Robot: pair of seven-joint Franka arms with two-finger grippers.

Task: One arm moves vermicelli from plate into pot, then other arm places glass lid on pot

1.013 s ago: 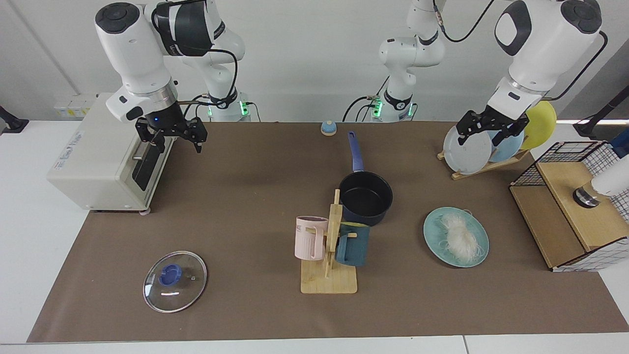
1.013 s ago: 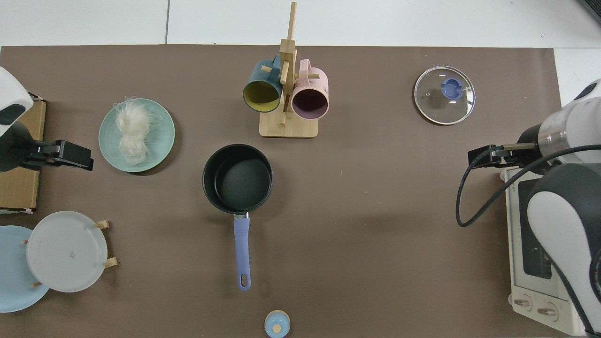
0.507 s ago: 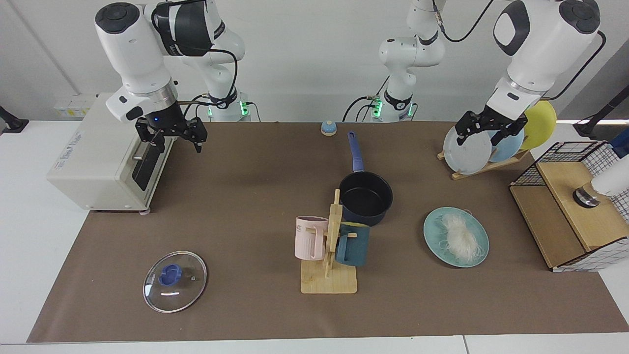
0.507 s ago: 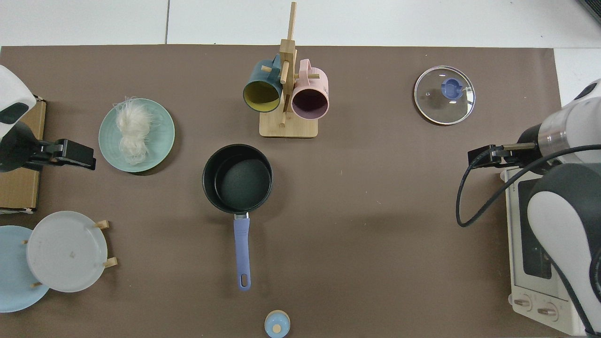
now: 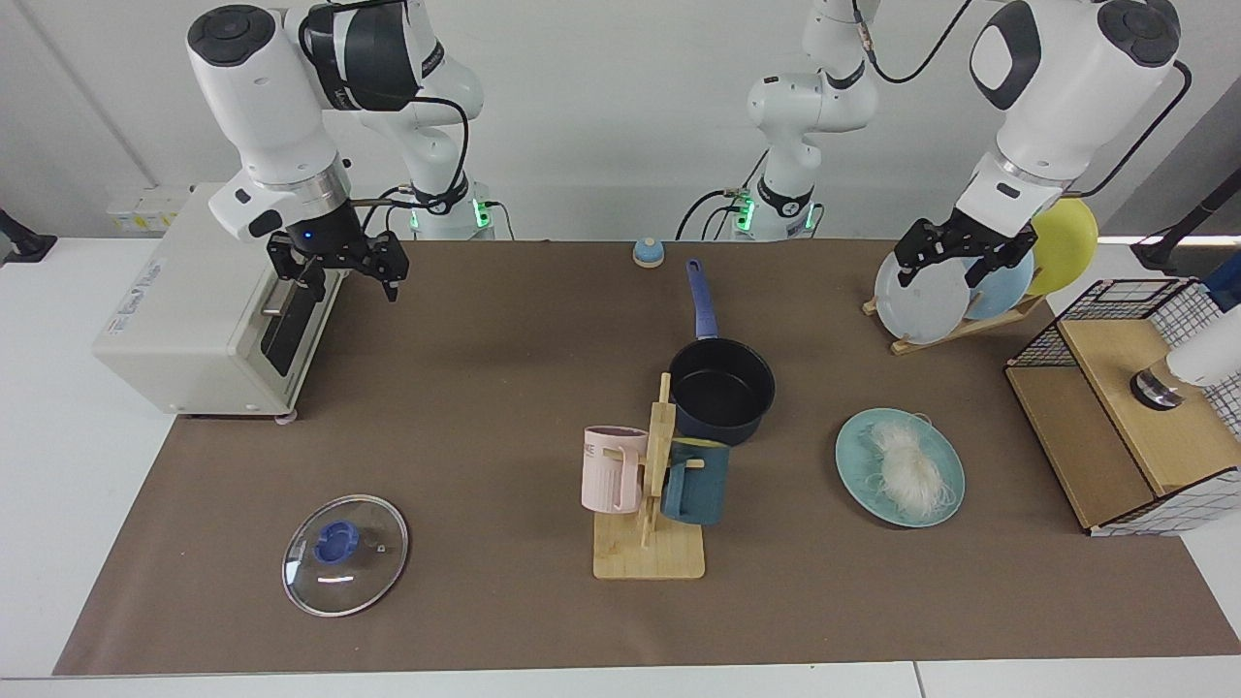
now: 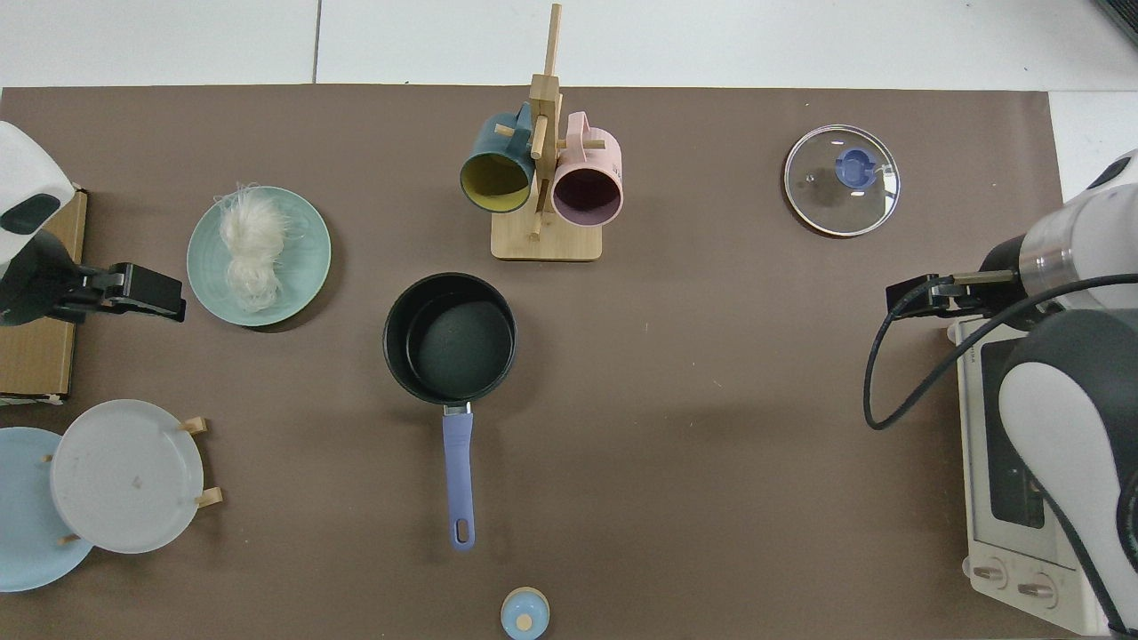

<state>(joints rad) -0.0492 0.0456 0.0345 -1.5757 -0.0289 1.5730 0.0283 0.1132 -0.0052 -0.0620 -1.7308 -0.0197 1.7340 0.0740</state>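
Vermicelli [image 5: 907, 469] lies heaped on pale teal plate [image 5: 858, 480] on brown-covered tabletop [image 5: 465, 388], well apart from pot [image 5: 722, 390]. Pot empty, handle toward arm bases. Glass lid [image 5: 344, 555] flat on tabletop near front edge, far from pot, knob up. Left gripper [image 5: 952, 260] raised in front of upright plates in wooden rack [image 5: 955, 328], fingers spread, empty. Right gripper [image 5: 339, 267] waits beside toaster oven [image 5: 194, 310], fingers apart, empty. Mug stand [image 5: 652, 504] just in front of pot.

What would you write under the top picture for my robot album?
Noodles wait: vermicelli on the plate, pot empty, glass lid aside, both pincers away.
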